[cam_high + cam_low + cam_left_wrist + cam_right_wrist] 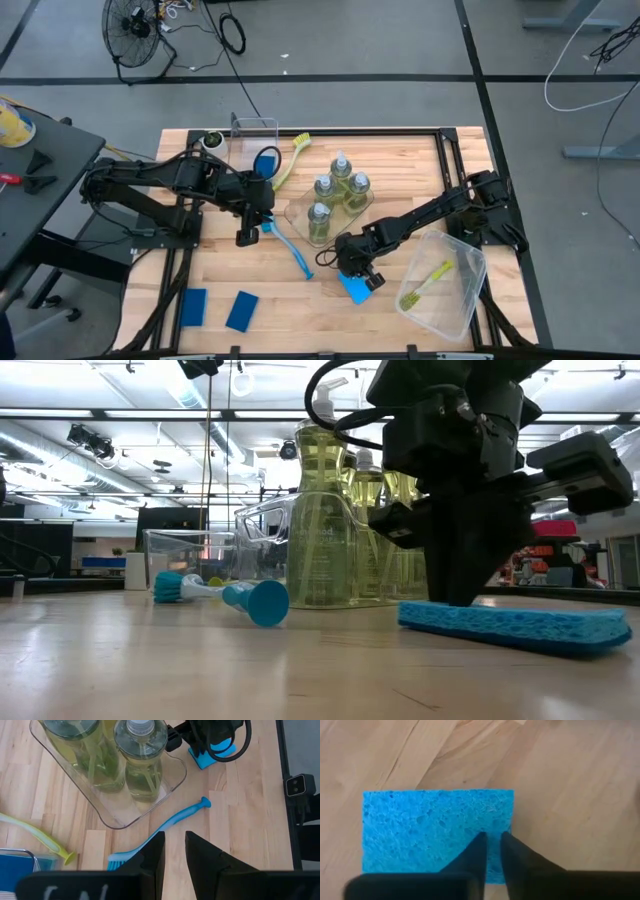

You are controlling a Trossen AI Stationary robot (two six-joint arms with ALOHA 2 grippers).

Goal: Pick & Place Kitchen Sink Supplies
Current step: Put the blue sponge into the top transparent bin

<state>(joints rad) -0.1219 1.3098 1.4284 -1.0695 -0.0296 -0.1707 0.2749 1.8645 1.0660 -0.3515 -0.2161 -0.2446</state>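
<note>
Blue sponge (437, 835) lies flat on the wooden table (400, 150), directly under the right gripper (491, 842). Jaws are nearly together, tips down on the sponge's top face near one short edge; whether they pinch any foam I cannot tell, since the sponge rests fully on the wood in the low view. Right arm reaches in between the tray of bottles (335, 192) and the clear bin (445, 285), which holds a yellow-green brush (425, 285).

Left gripper (174, 847) hovers with jaws narrowly parted, holding nothing; the blue brush (165, 827) lies just ahead of its tips.

Step in hand looks like picking up the sponge. To do it well, jaws should straddle the thin edge or span the short width, not press down on the flat face; a closed pinch from above will likely slip off. Reopening, shifting to the edge and dropping lower seems wise.

Sponge's long axis runs crosswise to the jaw gap, the long part extending off to one side of the jaws. Its flat face points up.
</note>
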